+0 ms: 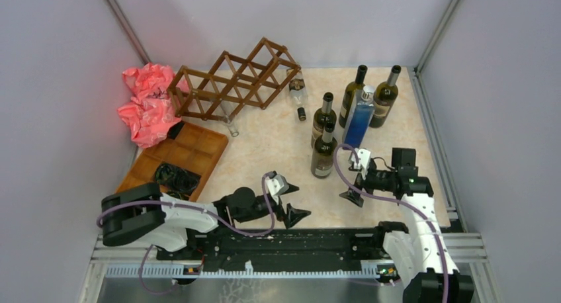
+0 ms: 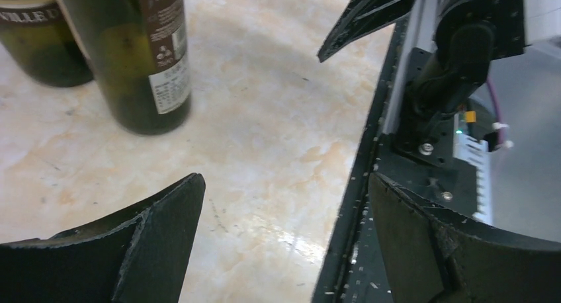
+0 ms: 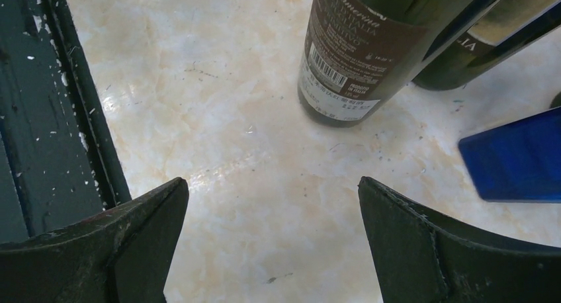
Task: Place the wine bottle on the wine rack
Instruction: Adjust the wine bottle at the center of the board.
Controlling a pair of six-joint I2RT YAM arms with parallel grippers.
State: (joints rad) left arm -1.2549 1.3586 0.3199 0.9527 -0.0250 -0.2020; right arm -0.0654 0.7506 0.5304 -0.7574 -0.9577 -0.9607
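The left tool and the right tool both hang low over the near edge of the bench, jaws spread wide and holding nothing. In the top view the nearest wine bottle stands upright between them, at about 1 o'clock from the left tool and 10 o'clock from the right, near the right but touching neither. The wine rack lies at the bench's far left, about 11 o'clock from the left tool, well apart from both.

arms: white and black | cables: purple | end effector fingers: black wedges
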